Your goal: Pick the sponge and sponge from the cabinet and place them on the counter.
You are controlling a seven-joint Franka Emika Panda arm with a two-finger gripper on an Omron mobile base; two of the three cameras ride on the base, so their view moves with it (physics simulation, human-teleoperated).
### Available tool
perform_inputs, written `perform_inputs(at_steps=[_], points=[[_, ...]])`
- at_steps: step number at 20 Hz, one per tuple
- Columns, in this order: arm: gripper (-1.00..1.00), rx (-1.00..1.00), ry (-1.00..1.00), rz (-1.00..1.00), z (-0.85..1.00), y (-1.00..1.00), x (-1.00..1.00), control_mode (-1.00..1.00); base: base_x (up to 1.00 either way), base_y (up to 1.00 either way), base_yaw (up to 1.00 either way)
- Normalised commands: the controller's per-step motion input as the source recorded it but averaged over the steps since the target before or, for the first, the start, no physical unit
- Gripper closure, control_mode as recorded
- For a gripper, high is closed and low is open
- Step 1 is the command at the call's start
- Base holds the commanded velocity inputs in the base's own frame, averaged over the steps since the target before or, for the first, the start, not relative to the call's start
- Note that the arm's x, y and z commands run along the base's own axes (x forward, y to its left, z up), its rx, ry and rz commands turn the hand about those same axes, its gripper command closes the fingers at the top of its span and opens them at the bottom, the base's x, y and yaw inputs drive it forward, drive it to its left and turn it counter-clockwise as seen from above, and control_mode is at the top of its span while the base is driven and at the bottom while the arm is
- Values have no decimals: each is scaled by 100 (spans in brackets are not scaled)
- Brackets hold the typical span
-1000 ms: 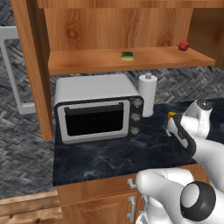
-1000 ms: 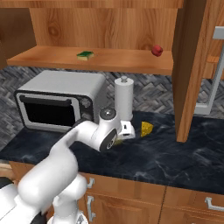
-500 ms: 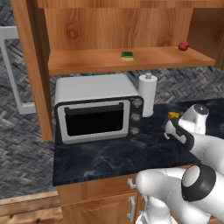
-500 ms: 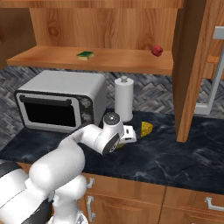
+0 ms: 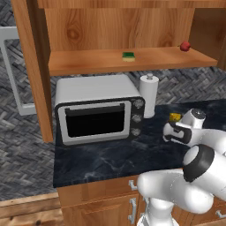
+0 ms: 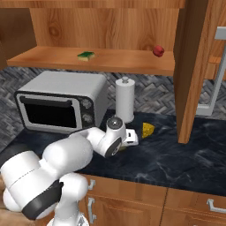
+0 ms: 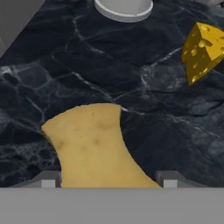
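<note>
The olive-yellow sponge [image 7: 94, 146] is held in my gripper over the black marbled table [image 7: 144, 109]. The green-topped sponge [image 5: 128, 56] sits on the cabinet shelf [image 5: 88, 62].

We see a broad black-blue marbled counter [image 5: 106, 161], silver microwave [image 5: 95, 106] near its back-left corner, white paper-towel roll [image 5: 148, 93] beside it, yellow cheese wedge [image 7: 202, 50], dull olive-yellow sponge [image 7: 92, 142] held in the gripper, wooden cabinet shelf [image 5: 92, 62] carrying green-topped sponge [image 5: 128, 56], red fruit [image 5: 185, 46] toward its right end
</note>
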Motion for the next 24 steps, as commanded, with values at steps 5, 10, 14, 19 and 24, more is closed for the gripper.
perform_inputs(at_steps=[5,10,14,19,24], points=[[100,1,0,0,-21,-5,15,-100,0,0,0],[100,0,0,0,-25,-2,12,-100,0,0,0],[100,0,1,0,-26,-2,12,-100,0,0,0],[100,0,1,0,-27,-1,11,-100,0,0,0],[100,0,1,0,-28,-1,9,-100,0,0,0]])
